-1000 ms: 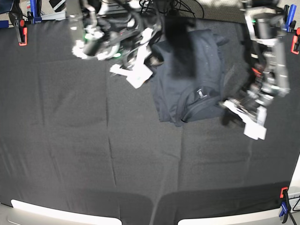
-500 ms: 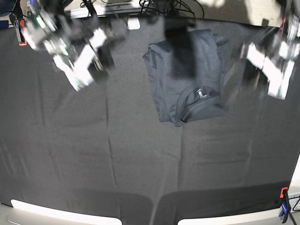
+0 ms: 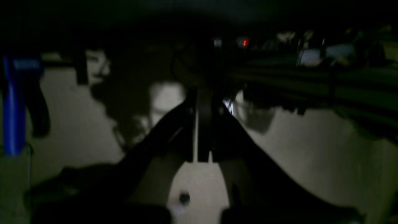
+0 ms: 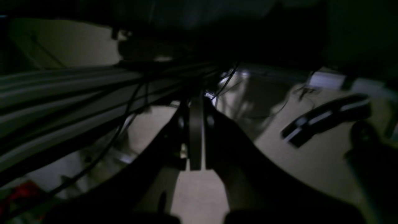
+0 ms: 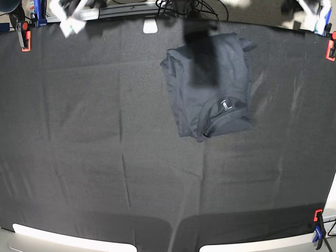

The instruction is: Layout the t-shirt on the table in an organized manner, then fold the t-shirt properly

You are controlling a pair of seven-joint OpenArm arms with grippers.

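So, we find the t-shirt lying on the table as a compact folded bundle, toward the far edge and a little right of centre in the base view, its collar turned to the near side with a small pale tag showing inside it. Nothing touches it. We judge the folding done, or very nearly: the cloth sits in a tidy block with only a bit of sleeve poking out at the far right corner.

Both arms are up at the far corners, well apart from the shirt, and we read that as a parked posture, clear of the work. In the base view we catch only blurred white scraps of them: the right gripper at top left, the left gripper at top right. Whether their fingers are parted, that view cannot tell us.

The wrist views settle it. On the left wrist camera, the left gripper has its fingers pressed together with just a sliver of light between, and nothing pinched. The right wrist camera gives the same for the right gripper: fingers together, empty. Both look out over dim floor, cables and a blue clamp, no shirt in sight. Only the base view shows where the shirt lies and the orange clamps pinning the table's black cover.
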